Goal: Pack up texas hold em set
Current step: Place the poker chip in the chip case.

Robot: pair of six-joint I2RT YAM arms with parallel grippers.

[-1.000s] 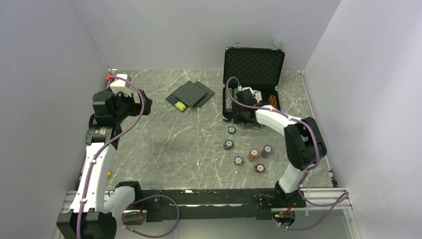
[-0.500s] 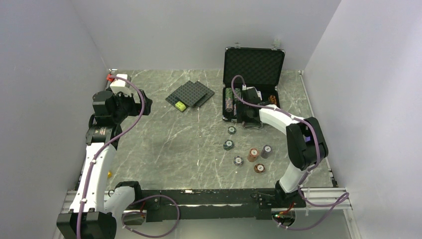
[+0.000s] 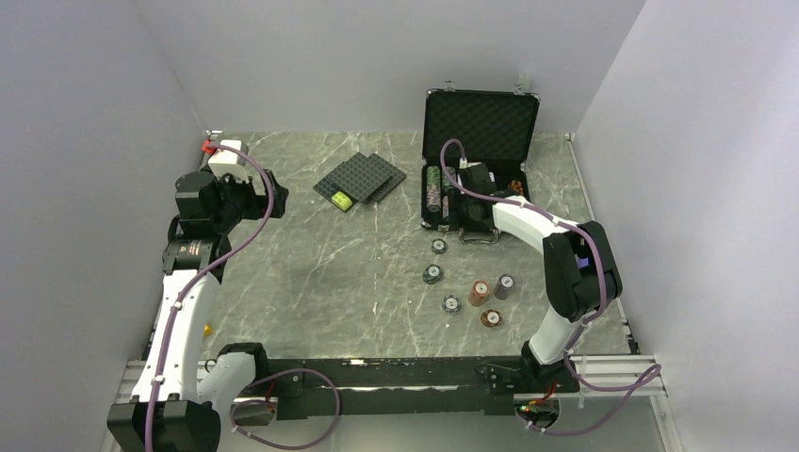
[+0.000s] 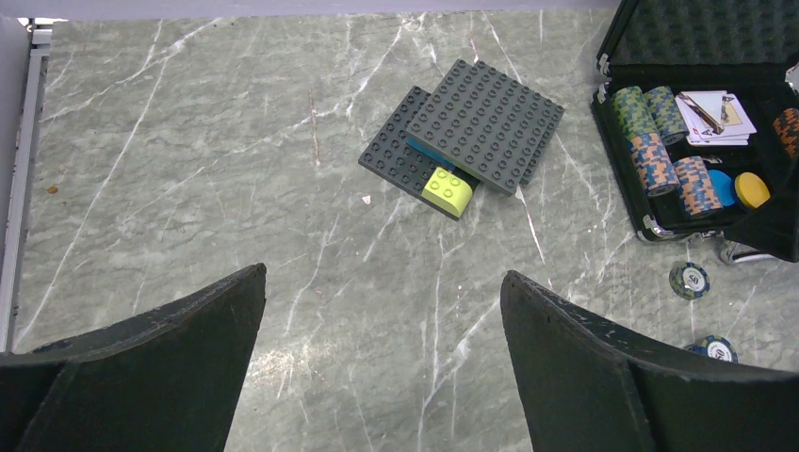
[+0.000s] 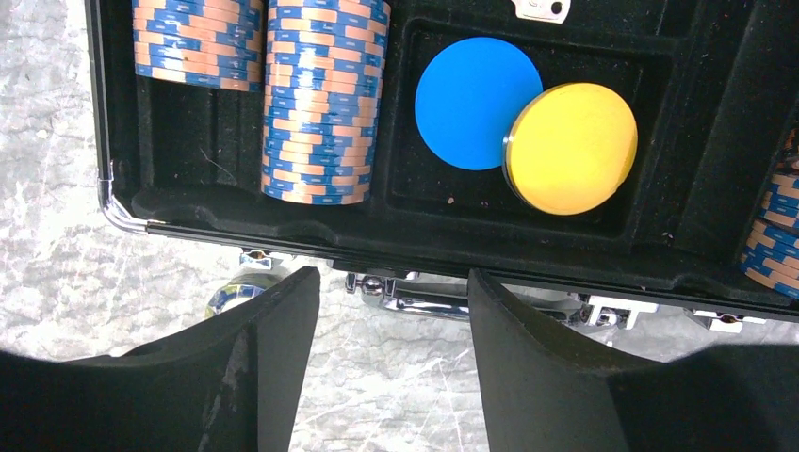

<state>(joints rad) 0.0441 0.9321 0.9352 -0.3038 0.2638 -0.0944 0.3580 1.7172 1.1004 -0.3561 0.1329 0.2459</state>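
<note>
Top external view: the briefcase (image 3: 481, 124) stands open at 1 o'clock on the counter (image 3: 320, 273), lid upright and foam lining exposed.

Packed so far:
- Right wrist view: rows of blue-and-orange chips (image 5: 320, 104) lie in the left slots of the tray.
- A blue disc (image 5: 466, 99) and a yellow disc (image 5: 570, 148) share the centre compartment. The yellow one overlaps the blue one's 4 o'clock edge.
- Left wrist view: cards (image 4: 716, 115) lie in the tray beyond the discs, and green chips (image 4: 629, 105) sit at the far end of the rows.

Not yet packed:
- Loose chips (image 3: 451, 303) lie on the counter at 4 o'clock, near the case front but apart from it.
- Among them are a brown stack (image 3: 480, 292) and, just beside it, a grey stack (image 3: 505, 286).

Claw states:
- Right claw (image 5: 391, 282): positioned over the front rim of the briefcase, above the chrome handle (image 5: 415, 294). Its fingers are parted with nothing between them.
- Left claw (image 4: 382, 273): spread wide and empty at 9 o'clock, well apart from the set.

Assessment: the task looks past its midpoint. Remaining work is judged to be loading the loose chips, then lowering and latching the lid.

The studded plates (image 3: 363, 177) and lime brick (image 4: 448, 188) at 12 o'clock are not part of the set.
</note>
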